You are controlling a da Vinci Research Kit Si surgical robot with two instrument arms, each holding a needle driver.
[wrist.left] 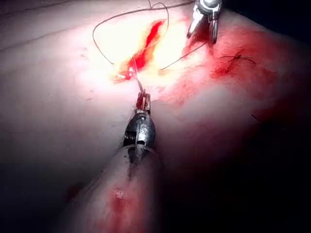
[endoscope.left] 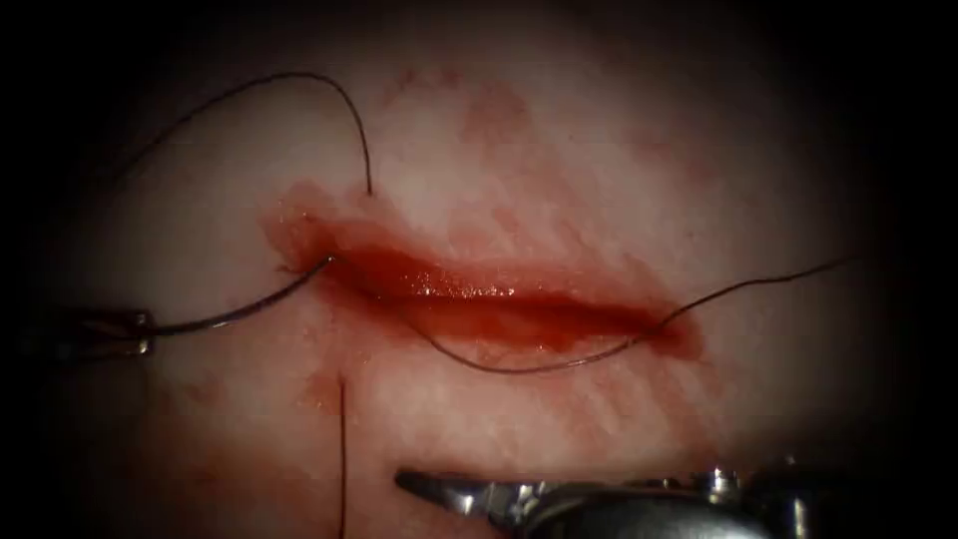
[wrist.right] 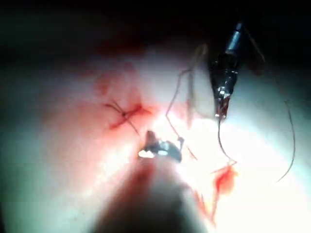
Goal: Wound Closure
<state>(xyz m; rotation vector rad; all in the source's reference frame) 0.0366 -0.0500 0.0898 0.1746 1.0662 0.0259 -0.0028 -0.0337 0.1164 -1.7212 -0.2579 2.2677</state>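
The cut [endoscope.left: 469, 294] runs across the tissue [endoscope.left: 559, 160], wet with red fluid. My left tool [endoscope.left: 145, 332] comes in from the left, its jaws shut on one end of the curved needle [endoscope.left: 249, 307]. The needle's other end is free, over the cut's left end. The left wrist view has these jaws [wrist.left: 143, 100] with the needle [wrist.left: 138, 83] leading to the cut [wrist.left: 148, 43]. My right tool [endoscope.left: 419, 484] hovers near the front edge, below the cut, open and holding nothing. Thread [endoscope.left: 559, 364] trails along the cut's lower lip and off to the right.
A loop of thread [endoscope.left: 329, 90] arcs above the cut's left end, and another strand [endoscope.left: 342, 449] runs down toward the front. An earlier stitch with short cut ends [wrist.right: 124, 114] sits in a red patch beside my right tool [wrist.right: 163, 145].
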